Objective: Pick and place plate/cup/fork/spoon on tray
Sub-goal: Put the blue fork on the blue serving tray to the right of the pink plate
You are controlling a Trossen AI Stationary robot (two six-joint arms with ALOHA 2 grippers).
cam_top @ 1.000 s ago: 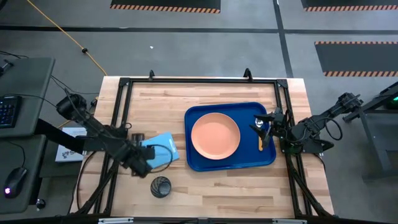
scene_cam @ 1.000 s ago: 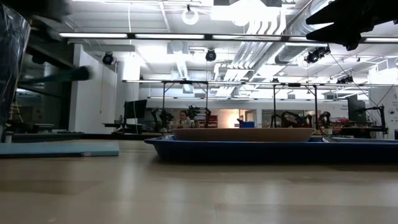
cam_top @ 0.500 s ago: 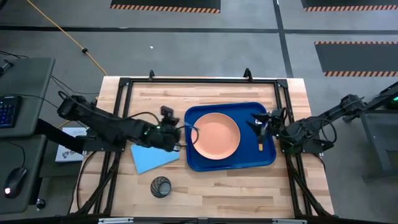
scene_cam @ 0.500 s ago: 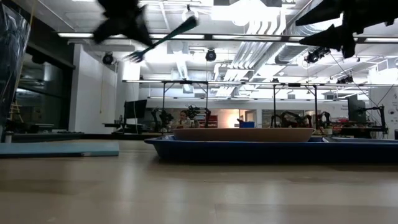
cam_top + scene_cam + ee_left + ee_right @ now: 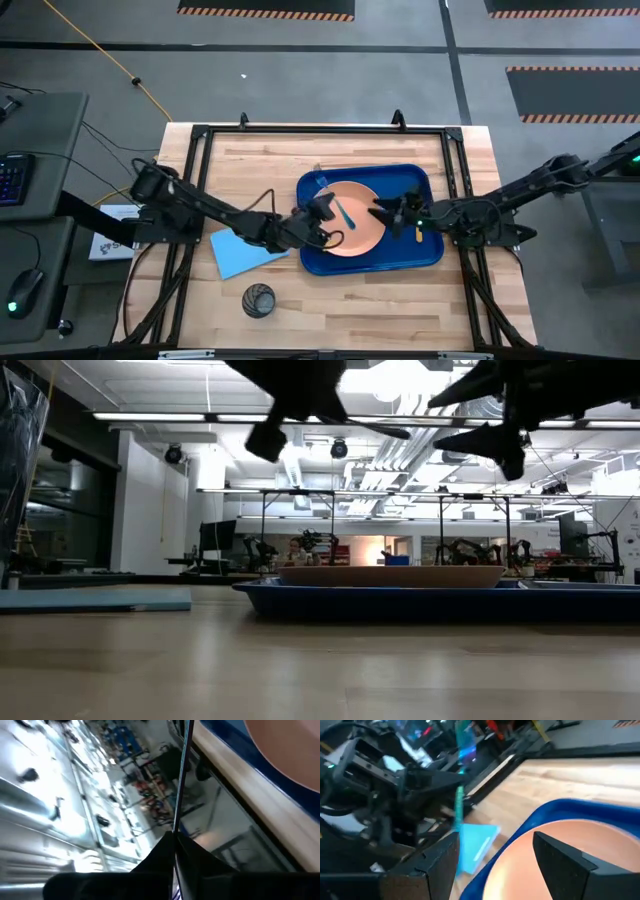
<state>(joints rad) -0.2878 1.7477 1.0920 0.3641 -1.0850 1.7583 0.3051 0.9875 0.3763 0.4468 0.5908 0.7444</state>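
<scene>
High view shows the fork (image 5: 345, 213) being carried in: the left gripper (image 5: 325, 210), at centre frame, is clamped on it over the plate (image 5: 350, 222), which sits on the tray (image 5: 415, 178). From the right, the right gripper (image 5: 388, 213) has its fingers spread over the plate's right edge, holding nothing. The spoon (image 5: 418, 232) already lies on the tray, centre right, while the cup (image 5: 258, 299) waits on the wood at lower left. Next, I'd guess, comes lowering the fork and letting go, or a handover to the right gripper.
</scene>
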